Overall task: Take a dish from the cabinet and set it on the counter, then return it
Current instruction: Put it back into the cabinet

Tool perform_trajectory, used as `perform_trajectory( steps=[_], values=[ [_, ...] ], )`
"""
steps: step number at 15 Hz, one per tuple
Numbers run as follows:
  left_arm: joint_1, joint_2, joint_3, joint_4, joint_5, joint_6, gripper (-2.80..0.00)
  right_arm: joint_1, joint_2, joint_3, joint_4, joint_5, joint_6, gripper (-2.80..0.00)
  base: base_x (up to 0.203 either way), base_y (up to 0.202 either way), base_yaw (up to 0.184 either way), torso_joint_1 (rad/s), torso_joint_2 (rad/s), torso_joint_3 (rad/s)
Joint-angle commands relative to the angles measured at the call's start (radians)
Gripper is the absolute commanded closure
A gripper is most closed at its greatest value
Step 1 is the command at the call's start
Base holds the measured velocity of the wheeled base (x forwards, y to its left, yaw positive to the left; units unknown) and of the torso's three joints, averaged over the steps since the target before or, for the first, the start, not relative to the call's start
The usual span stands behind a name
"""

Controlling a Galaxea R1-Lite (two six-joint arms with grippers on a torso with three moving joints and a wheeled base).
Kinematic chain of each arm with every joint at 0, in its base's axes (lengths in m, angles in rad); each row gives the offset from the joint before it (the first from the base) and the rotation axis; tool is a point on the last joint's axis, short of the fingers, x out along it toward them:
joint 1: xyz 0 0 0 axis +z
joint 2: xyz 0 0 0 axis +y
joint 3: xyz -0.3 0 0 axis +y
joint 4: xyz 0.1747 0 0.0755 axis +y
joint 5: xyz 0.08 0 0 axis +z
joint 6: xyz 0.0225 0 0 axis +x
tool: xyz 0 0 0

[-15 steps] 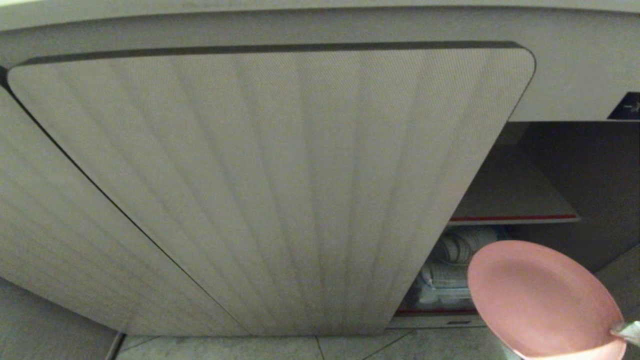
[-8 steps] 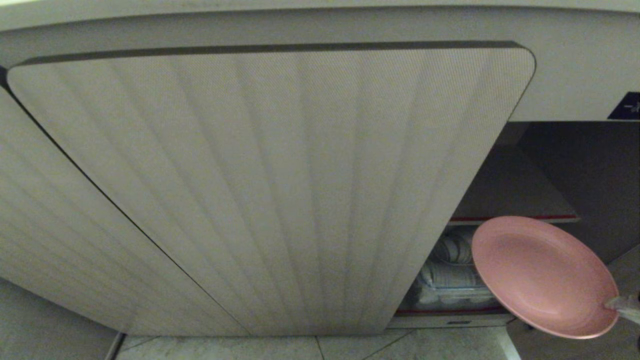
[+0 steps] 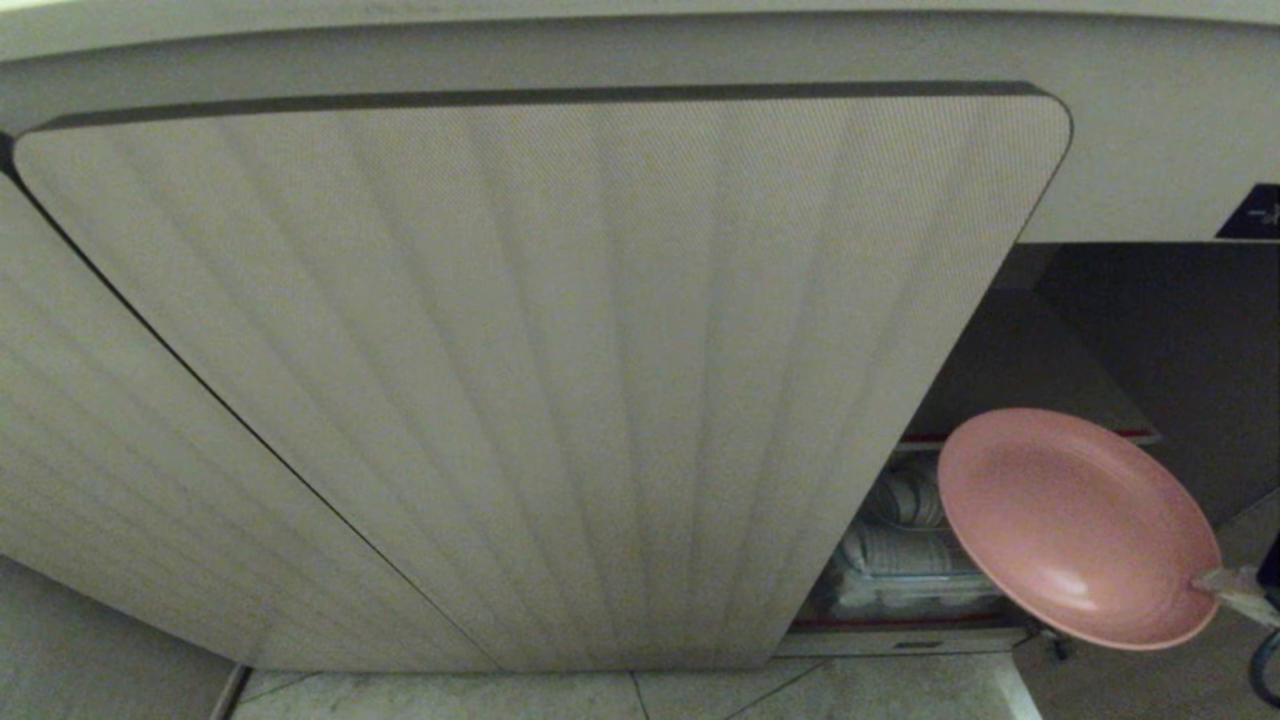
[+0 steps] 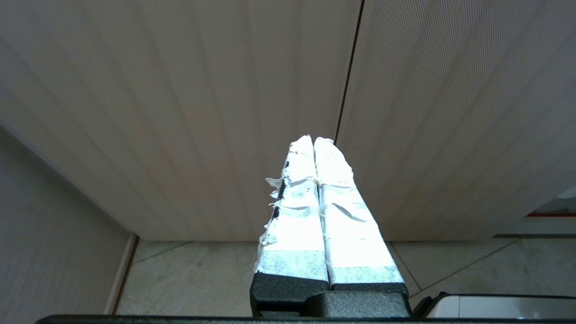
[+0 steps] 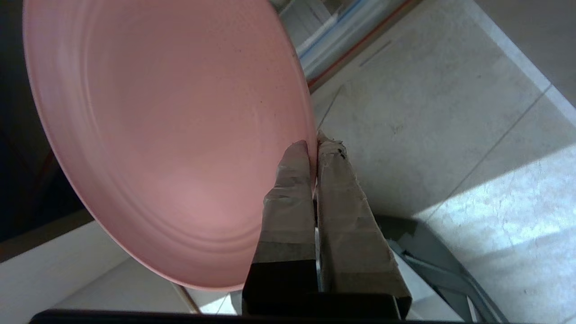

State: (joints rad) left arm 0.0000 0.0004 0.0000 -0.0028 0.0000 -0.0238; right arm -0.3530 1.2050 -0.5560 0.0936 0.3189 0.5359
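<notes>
Tiled floor (image 5: 418,103) below right gripper (image 5: 315,144), fluted cabinet (image 3: 560,380) beyond, pink dish (image 3: 1075,525) clamped by its rim (tilted, face up), left gripper (image 4: 313,140) pressed together.

The dish (image 3: 1075,525), a plain pink round shallow plate with faint concentric rings near its rim, sits in the lower right of the head view, tilted with its face up and toward the camera, held in the air by its lower right edge. It overlaps the open right bay of the cabinet (image 3: 540,380), a beige unit whose large fluted, round-cornered door fills the frame's centre. A red-edged inner shelf (image 3: 1010,385) lies just behind the plate's upper rim.
</notes>
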Motion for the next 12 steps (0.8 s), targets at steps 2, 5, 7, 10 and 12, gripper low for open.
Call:
perform_trajectory(
  steps=[2,5,7,10,12],
  values=[
    [0.000,0.000,0.000,0.000,0.000,0.000,0.00,0.011,0.048,0.003,-0.046,-0.039,0.003,0.00,0.000,0.000,0.000,0.000,0.00,0.000],
    [0.000,0.000,0.000,-0.001,0.000,0.001,0.00,0.065,0.089,-0.002,-0.093,-0.092,0.007,0.00,0.000,0.000,0.000,0.000,0.00,0.000],
    [0.000,0.000,0.000,0.000,0.000,0.001,0.00,0.078,0.119,-0.010,-0.133,-0.097,0.007,0.00,0.000,0.000,0.000,0.000,0.00,0.000],
    [0.000,0.000,0.000,0.000,0.000,0.001,0.00,0.109,0.163,-0.067,-0.136,-0.122,0.073,0.00,0.000,0.000,0.000,0.000,0.00,0.000],
    [0.000,0.000,0.000,0.000,0.000,0.000,0.00,0.139,0.192,-0.098,-0.132,-0.149,0.120,0.00,0.000,0.000,0.000,0.000,0.00,0.000]
  ],
)
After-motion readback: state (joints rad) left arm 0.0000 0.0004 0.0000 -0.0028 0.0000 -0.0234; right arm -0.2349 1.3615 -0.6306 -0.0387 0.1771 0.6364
